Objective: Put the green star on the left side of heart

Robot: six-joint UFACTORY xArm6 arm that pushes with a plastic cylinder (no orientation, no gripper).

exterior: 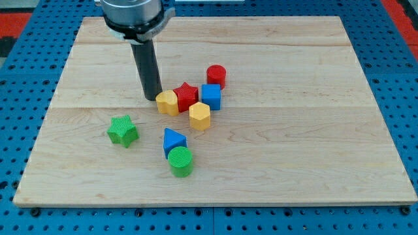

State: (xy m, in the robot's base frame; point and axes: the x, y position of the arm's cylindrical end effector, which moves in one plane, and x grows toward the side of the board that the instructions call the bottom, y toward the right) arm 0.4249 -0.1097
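Note:
The green star (pixel 123 130) lies on the wooden board (pixel 294 143) at the view's lower left of the block cluster. The yellow heart (pixel 168 102) lies up and to the right of it, touching the red star (pixel 187 96). My tip (pixel 151 98) stands just left of the yellow heart, close to or touching it, and above and to the right of the green star, with a gap between them.
A blue cube (pixel 211 96) and a red cylinder (pixel 216 76) sit right of the red star. A yellow hexagon (pixel 200 116) lies below them. A blue triangle (pixel 174 141) and a green cylinder (pixel 181 161) lie lower, right of the green star.

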